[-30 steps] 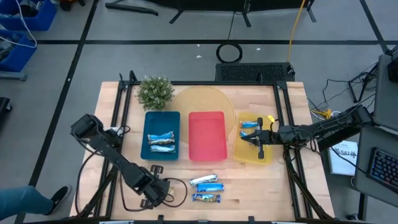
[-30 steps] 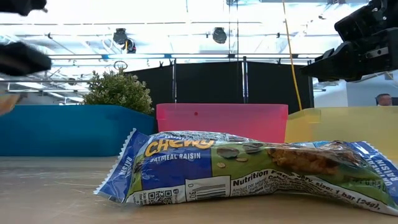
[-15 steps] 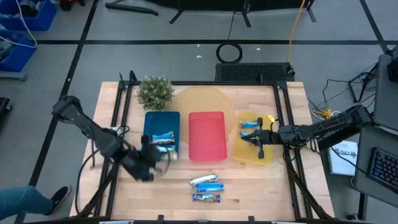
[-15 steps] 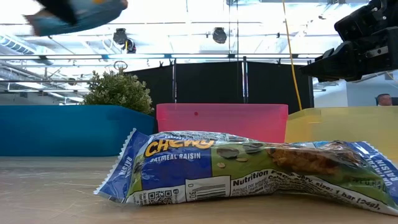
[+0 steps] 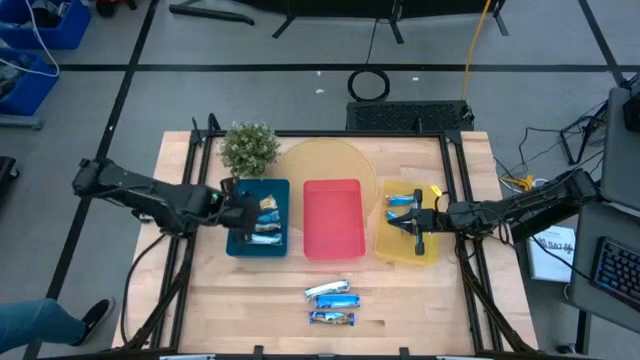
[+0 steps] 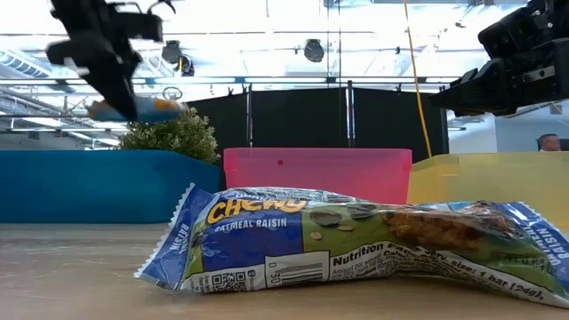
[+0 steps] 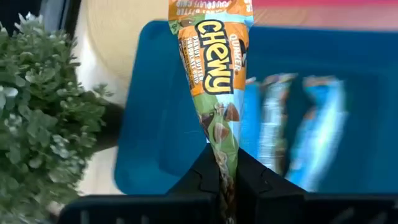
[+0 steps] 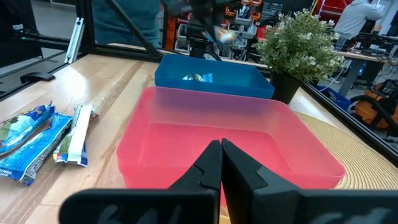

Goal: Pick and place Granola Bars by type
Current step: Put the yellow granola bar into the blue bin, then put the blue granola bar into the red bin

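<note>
Left gripper [image 7: 225, 163], jaws clamping an orange-labelled shiny granola bar [image 7: 214, 68], hangs over the flat blue rectangular tray [image 5: 240, 246] for release; right gripper [image 8: 221, 163], jaws closed, waits.

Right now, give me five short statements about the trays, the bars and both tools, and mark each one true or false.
1. The left tool grips an orange-labelled Chewy bar over the blue tray. True.
2. The red tray holds two bars. False: it shows no bars.
3. Two blue-wrapped bars lie on the table in front of the trays. True.
4. The right tool carries a bar. False: its fingers are shut with nothing between them, over the yellow tray.
5. The potted plant stands beside the yellow tray. False: it stands behind the blue tray.
</note>
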{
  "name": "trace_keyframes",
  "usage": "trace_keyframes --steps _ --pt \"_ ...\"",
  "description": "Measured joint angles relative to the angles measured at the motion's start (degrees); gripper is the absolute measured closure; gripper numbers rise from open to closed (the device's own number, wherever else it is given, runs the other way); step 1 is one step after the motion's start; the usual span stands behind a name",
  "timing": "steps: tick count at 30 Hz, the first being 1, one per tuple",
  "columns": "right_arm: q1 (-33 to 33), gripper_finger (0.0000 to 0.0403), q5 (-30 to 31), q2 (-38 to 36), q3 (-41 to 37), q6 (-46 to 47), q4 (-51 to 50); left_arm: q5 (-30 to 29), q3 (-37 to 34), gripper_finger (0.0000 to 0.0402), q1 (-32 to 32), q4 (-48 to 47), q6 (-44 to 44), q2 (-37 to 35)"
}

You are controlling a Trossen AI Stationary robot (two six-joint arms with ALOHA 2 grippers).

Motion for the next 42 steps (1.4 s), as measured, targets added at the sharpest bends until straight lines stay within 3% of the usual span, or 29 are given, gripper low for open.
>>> trace_keyframes --steps 5,10,18,25,28,31,37,42 --pt "-0.01 0.0403 0.02 0.0 0.0 -0.07 0.0 2.49 -3.53 0.037 6.09 4.97 8.67 3.75" --pt "-0.01 0.0403 0.0 0.02 0.0 -0.52 -0.46 6.1 -8.38 0.0388 10.49 11.05 14.25 6.62" --pt "0.0 0.0403 -0.02 0.02 0.0 -0.44 -0.44 11.15 -15.01 0.0365 16.73 21.65 18.05 8.91" --pt "-0.01 0.0403 -0.04 0.0 0.0 -0.33 -0.42 14.19 -16.73 0.0384 18.13 22.91 16.83 9.95" --pt "-0.01 0.0403 -0.04 0.02 0.0 -0.31 -0.44 15.12 -15.94 0.0353 18.13 22.67 16.24 9.89" --pt "-0.01 0.0403 -0.04 0.01 0.0 -0.25 -0.46 16.98 -15.4 0.0293 18.11 22.63 16.7 9.89" --pt "-0.01 0.0403 -0.07 0.02 0.0 -0.07 -0.54 15.16 -13.34 0.0179 18.04 18.9 16.47 9.76" --pt "-0.01 0.0403 -0.08 0.04 0.0 -0.31 -0.66 16.57 -10.75 0.0145 15.18 17.31 15.38 3.6"
